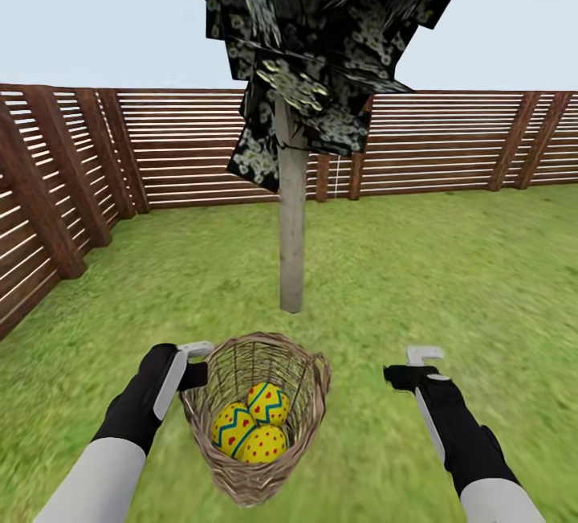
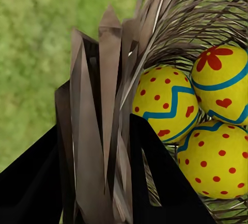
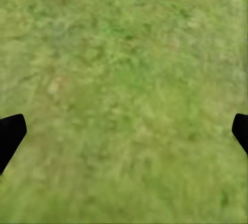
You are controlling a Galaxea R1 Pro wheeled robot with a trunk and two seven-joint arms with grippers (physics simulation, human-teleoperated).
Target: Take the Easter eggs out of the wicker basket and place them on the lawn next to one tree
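- Easter eggs point(image 1: 250, 426): all three lie bunched together low inside the wicker basket point(image 1: 309, 378); yellow shells with blue zigzag bands and red dots. In your left wrist view they sit just past the woven wall point(image 2: 103, 131), two side by side with the third touching both.
- Wicker basket: it is between your two arms, tilted, with its mouth turned up and toward the tree point(image 1: 292, 218). Its base looks to be off the grass, though I cannot tell this for sure.
- Your left gripper point(image 1: 191, 362) is at the basket's rim on your left side. The left wrist view shows the twig wall running between the two black fingers point(image 2: 31, 182), so the jaws are clamped on the basket wall, with the eggs on the inner side of it.
- Your right gripper point(image 1: 413, 366) hangs over bare lawn point(image 1: 449, 282), well apart from the basket. The right wrist view shows its fingertips point(image 3: 10, 133) at opposite edges with grass between them, so those jaws are wide and hold nothing.
- Tree: its pale trunk stands on the lawn just beyond the basket, with the slatted fence point(image 1: 177, 145) behind it.
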